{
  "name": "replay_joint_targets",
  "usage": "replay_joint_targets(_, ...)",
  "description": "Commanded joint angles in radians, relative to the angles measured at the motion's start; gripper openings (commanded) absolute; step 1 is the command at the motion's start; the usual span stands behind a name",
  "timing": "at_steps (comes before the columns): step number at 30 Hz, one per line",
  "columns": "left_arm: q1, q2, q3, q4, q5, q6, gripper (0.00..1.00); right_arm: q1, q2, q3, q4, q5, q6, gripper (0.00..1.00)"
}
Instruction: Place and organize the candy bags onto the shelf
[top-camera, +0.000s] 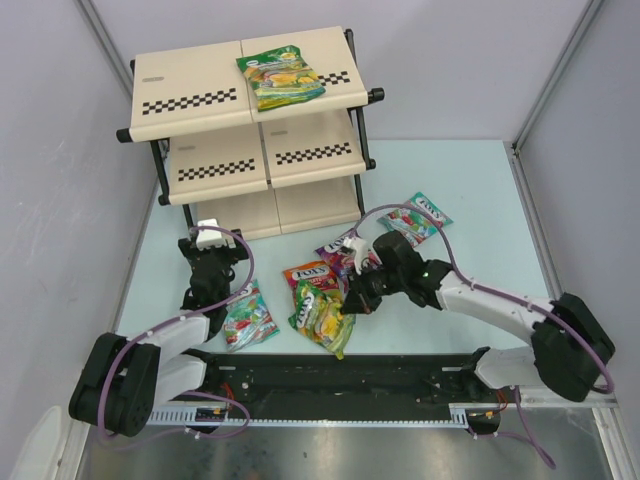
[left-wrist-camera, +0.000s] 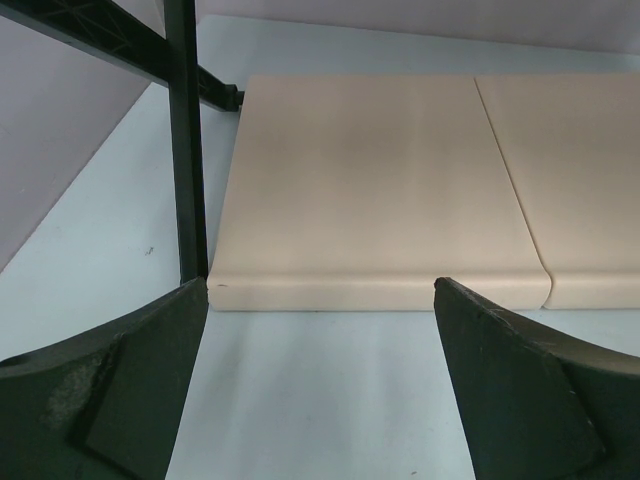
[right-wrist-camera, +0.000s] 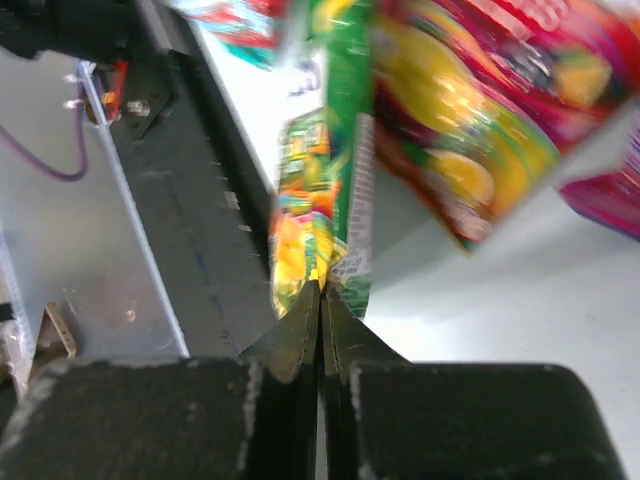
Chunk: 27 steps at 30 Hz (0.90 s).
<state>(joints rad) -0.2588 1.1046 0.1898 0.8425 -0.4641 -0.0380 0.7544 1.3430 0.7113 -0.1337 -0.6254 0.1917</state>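
Observation:
One green-yellow candy bag (top-camera: 280, 80) lies on the top tier of the shelf (top-camera: 190, 100). On the table, my right gripper (top-camera: 356, 294) is shut on the edge of a second green-yellow bag (top-camera: 322, 318). The right wrist view shows the right gripper (right-wrist-camera: 322, 290) pinching that bag (right-wrist-camera: 305, 200) by its seam. A red-orange bag (top-camera: 308, 273) and a purple-pink bag (top-camera: 338, 252) lie beside it. Teal bags lie at the left (top-camera: 248, 318) and right (top-camera: 418, 218). My left gripper (top-camera: 205, 248) stands open and empty, facing the shelf's bottom tier (left-wrist-camera: 370, 180).
The shelf's black frame leg (left-wrist-camera: 185, 140) stands just ahead of my left fingers (left-wrist-camera: 150, 380). The black base rail (top-camera: 330, 385) runs along the near table edge. Grey walls close in the table on the left and right.

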Motion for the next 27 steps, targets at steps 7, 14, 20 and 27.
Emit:
replay_joint_targets(7, 0.006, -0.006, 0.022, 0.018, -0.005, -0.025, 1.00, 0.266, -0.081, 0.538, -0.309, 0.415, -0.083, 0.00)
replay_joint_targets(14, 0.007, -0.008, 0.025, 0.010, -0.008, -0.036, 1.00, 0.355, 0.137, 1.008, -0.486, 0.650, -0.179, 0.00)
replay_joint_targets(20, 0.009, -0.015, 0.022, 0.007, -0.015, -0.042, 1.00, 0.385, 0.404, 1.554, -0.612, 0.720, -0.258, 0.00)
replay_joint_targets(27, 0.016, -0.029, 0.013, 0.007, -0.031, -0.056, 0.99, 0.385, 0.565, 1.887, -0.600, 0.773, -0.336, 0.00)
